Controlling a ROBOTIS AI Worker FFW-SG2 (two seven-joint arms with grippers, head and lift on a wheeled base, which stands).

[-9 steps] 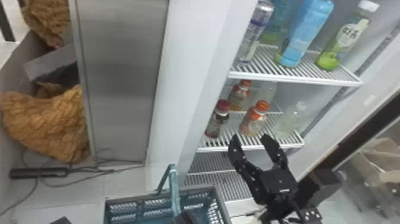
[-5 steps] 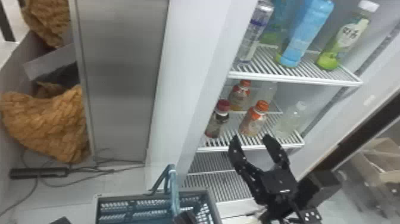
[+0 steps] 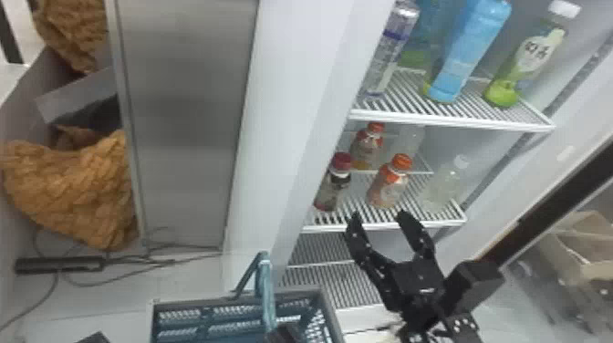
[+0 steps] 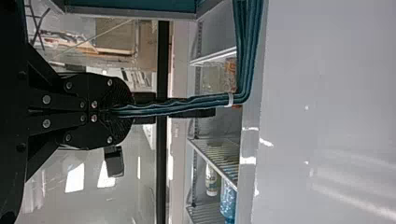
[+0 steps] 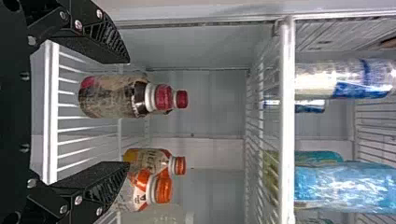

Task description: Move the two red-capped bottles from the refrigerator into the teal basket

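Black and spread wide, the right pincer (image 3: pixel 379 214) is empty, its two fingers well apart by the refrigerator shelf (image 3: pixel 383 225) where the front red-capped bottle (image 3: pixel 333 187) stands upright, the rear red-capped bottle (image 5: pixel 181 99) just behind it. Beside them are two orange-capped bottles (image 3: pixel 387 184). Over at the teal basket (image 3: pixel 214 303), outside the refrigerator, the left pincer (image 3: pixel 283 334) has its fingers pressed together on the handle (image 3: pixel 267 287).

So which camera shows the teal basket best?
The head view, which shows the teal basket from above: rim, slotted walls and handle, though cut off at the bottom edge. The left wrist view shows the handle close up, held in the left gripper, and a strip of the basket's side.
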